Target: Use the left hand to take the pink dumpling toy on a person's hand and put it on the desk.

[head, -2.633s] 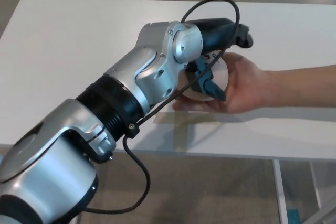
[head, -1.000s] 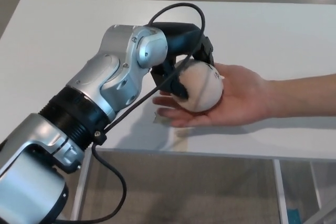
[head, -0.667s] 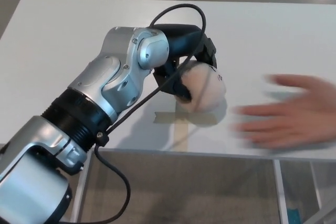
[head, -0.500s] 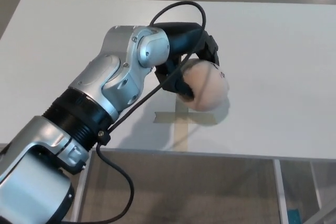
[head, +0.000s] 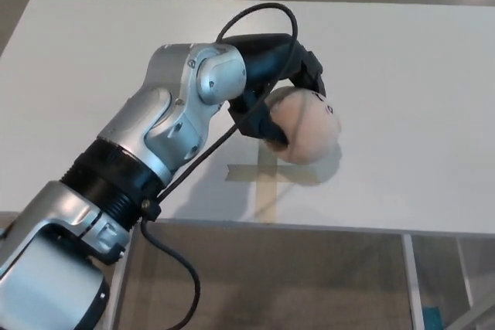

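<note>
Centre of frame, robot hand outward:

left robot hand (head: pixel 282 83): black fingers (head: pixel 259 123) wrapped over the top and near side of the pink dumpling toy (head: pixel 305 125), grasping it. Cable loops over the wrist.
right robot hand: not visible.
toy position: centre-right of frame, over the white worktop (head: pixel 402 75), just right of and above the tape cross (head: pixel 267 174). Shadow sits directly under it on the worktop. Cannot tell whether it touches the surface or hangs just above.
person's hand: none in frame.
step: my read is take done, placing left. Toy needs to go down onto the worktop, then the fingers open.
risk 1: opening while the toy is above the surface. It is rounded and would likely bounce or roll, possibly toward the near edge at the bottom of frame.
risk 2: soft body may cling to the finger pads on release and get dragged when the arm retreats.
risk 3: pressing down too far squashes the toy against the worktop, and it could pop sideways out of the grip.
risk 4: cable near the wrist could snag the toy on pull-back. Low odds.
toy look: pale pink-cream, plump, ball-like, matte plush surface, small dark marks near the top right. Appears slightly dented where the fingers press. Probably light and squashy.
</note>
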You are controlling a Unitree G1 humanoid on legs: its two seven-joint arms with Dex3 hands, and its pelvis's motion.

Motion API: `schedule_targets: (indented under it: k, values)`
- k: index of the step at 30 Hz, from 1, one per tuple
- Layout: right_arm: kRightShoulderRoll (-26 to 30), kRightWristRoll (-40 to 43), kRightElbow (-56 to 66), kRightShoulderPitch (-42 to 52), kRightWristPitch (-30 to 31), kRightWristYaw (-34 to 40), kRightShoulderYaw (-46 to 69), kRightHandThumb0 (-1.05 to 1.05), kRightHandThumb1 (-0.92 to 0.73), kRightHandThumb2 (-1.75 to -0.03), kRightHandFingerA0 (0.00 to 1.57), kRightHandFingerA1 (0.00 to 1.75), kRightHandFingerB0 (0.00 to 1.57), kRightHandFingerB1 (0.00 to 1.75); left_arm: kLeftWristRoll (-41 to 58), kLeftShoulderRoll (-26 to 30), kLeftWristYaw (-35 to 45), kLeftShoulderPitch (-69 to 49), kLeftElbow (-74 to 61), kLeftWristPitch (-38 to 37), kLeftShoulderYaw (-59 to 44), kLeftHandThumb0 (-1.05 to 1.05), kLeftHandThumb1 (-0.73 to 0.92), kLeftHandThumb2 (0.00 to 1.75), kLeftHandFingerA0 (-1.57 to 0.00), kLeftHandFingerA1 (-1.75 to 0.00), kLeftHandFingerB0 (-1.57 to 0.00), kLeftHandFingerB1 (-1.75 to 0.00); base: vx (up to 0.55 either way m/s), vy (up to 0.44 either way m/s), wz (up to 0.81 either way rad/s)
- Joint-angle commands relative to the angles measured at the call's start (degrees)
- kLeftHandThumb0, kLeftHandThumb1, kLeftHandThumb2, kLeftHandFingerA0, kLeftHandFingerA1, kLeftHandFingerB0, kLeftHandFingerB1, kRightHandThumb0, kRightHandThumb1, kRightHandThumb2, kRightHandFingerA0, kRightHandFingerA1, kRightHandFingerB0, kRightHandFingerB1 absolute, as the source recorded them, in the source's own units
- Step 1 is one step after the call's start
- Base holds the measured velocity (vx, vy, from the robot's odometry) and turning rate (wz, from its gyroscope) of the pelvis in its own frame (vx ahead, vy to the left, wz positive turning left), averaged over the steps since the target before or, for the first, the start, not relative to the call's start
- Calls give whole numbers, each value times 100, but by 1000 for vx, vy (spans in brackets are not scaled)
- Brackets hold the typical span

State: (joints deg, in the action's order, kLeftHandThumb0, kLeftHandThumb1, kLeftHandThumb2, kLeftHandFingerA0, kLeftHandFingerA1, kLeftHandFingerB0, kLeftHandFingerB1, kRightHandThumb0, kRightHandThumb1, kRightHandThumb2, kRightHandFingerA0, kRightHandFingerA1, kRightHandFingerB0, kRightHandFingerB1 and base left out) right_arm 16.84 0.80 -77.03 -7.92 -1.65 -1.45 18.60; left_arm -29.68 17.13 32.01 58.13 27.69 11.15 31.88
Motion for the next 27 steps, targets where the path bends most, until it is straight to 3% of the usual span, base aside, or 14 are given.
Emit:
schedule_targets:
  k: [1,4,5,6,7,11,17,19,20,24,26,27]
  values:
    - [10,79,-5,18,48,-58,37,-36,-60,-57,77,49,58,43,-142,-28,0,26,-12,-11,-34,-21,75,62,-88,-110,-91,-61,0,0,0]
    - [-6,97,-1,49,28,-93,55,-36,-60,-57,76,48,58,43,-141,14,64,52,-60,8,-78,-21,75,62,-88,-110,-90,-58,0,0,0]
    - [-4,82,-2,61,23,-103,41,-36,-60,-57,75,48,58,42,-111,68,109,102,-100,21,-144,-22,76,63,-94,-88,-85,-53,0,0,0]
    - [-4,82,-2,61,23,-103,41,-36,-60,-57,75,48,58,42,-111,68,109,102,-100,21,-144,-22,76,63,-94,-88,-85,-53,0,0,0]
    - [8,72,-3,70,22,-97,36,-37,-60,-57,75,48,58,42,-46,170,174,202,-121,2,-264,-22,77,63,-95,-74,-85,-53,0,0,0]
    - [53,22,1,144,4,-80,-7,-37,-60,-57,74,48,58,42,79,458,296,266,-272,18,-602,-24,77,63,-94,-81,-86,-54,0,0,0]
    - [99,-13,11,169,18,-98,-73,-37,-60,-57,75,48,58,42,236,1244,138,11,-290,-471,-1214,-24,77,63,-93,-68,-81,-50,0,0,0]
    - [112,-26,12,157,26,-103,-98,-37,-60,-57,75,48,58,42,276,1441,114,-52,-190,-632,-1339,-23,77,63,-94,-73,-85,-54,0,0,0]
    - [129,-52,14,160,28,-90,-134,-37,-60,-57,76,48,59,43,311,1669,97,-152,-93,-750,-1478,-23,77,62,-97,-88,-89,-63,0,0,0]
    - [139,-72,13,178,23,-59,-188,-37,-60,-57,76,48,59,43,371,1983,73,-327,29,-879,-1697,-23,77,62,-98,-92,-89,-64,0,0,0]
    - [139,-87,21,227,-17,-75,-243,-37,-60,-57,76,48,59,43,495,2275,67,-576,181,-1024,-1948,-19,77,63,-96,-111,-90,-66,0,0,0]
    - [135,-84,19,248,-25,-80,-250,-37,-60,-57,76,48,59,43,499,2325,75,-647,149,-1015,-1984,-19,77,63,-96,-111,-90,-66,0,0,0]
